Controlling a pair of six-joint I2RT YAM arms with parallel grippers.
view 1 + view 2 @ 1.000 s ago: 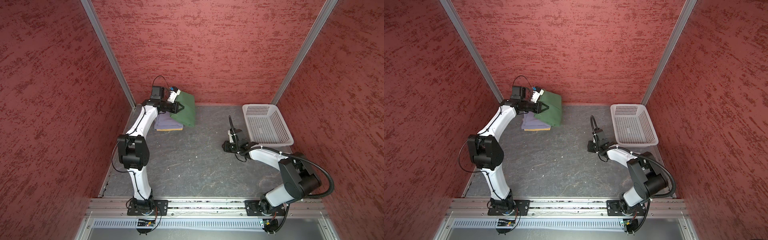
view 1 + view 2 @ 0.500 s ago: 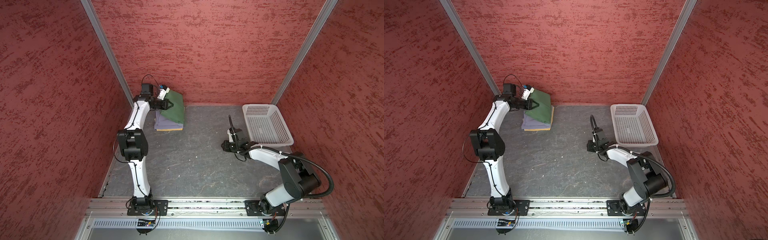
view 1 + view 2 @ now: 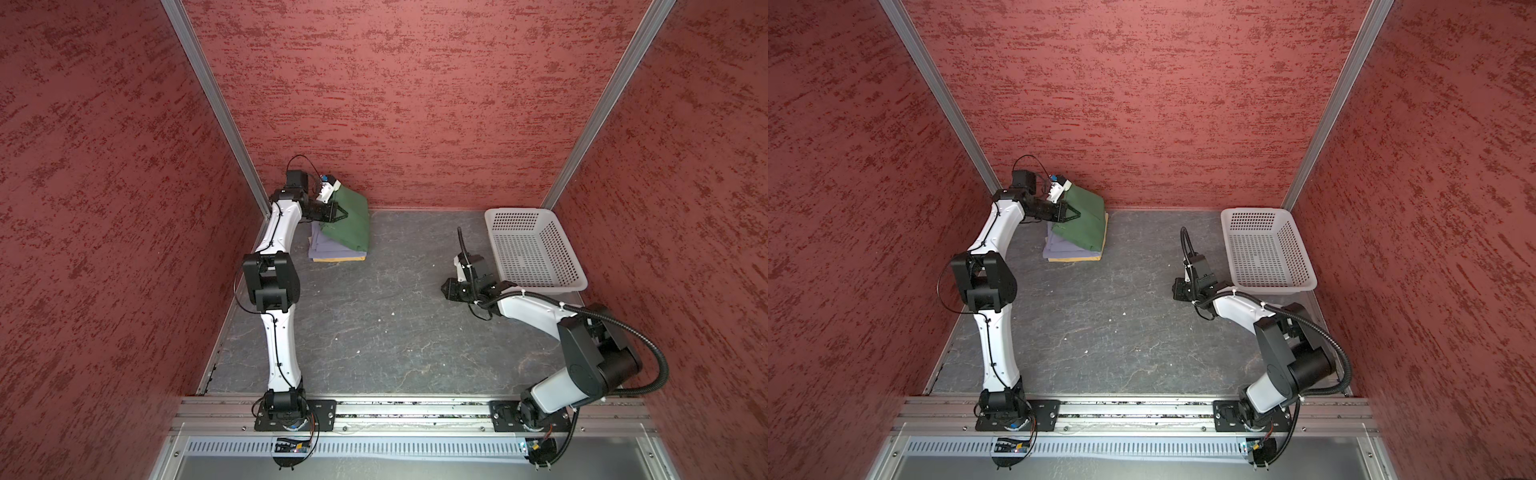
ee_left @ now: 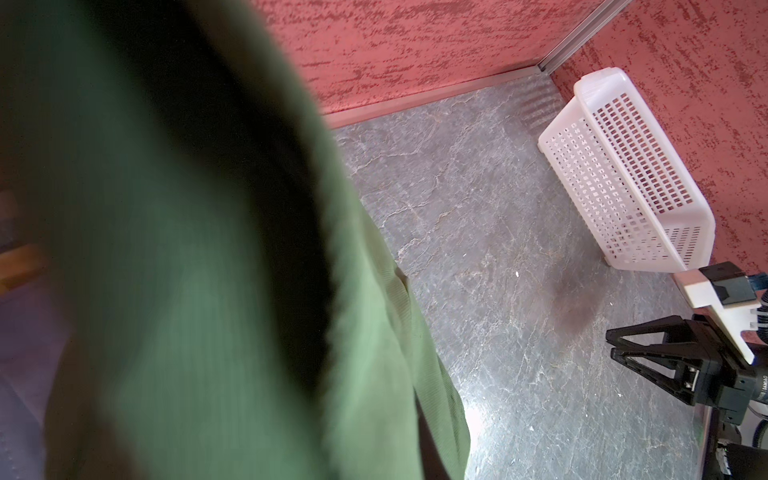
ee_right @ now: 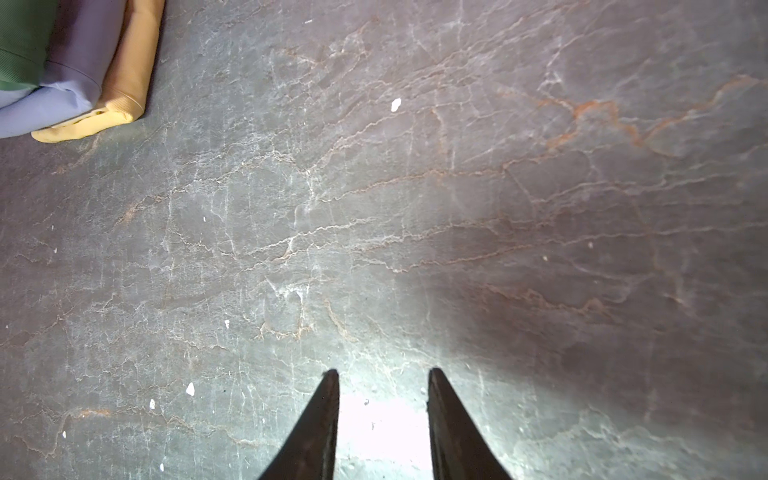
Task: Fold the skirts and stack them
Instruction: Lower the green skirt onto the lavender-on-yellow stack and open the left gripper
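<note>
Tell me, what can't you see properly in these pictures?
- The left gripper: its tips vanish into the green skirt in both top views; the left wrist view is mostly blurred green cloth.
- The yellow skirt: only edges peek out under the lavender skirt.
- The stack in the right wrist view: cut off by the picture's corner.
- The right gripper: only two tips show there.

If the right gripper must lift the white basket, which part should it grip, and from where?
Probably the white basket by the rim of its long wall facing the right gripper, from above, one finger inside, one outside. It stands upright and looks empty; its walls are thin and flare outward, so the top edge is free.
</note>
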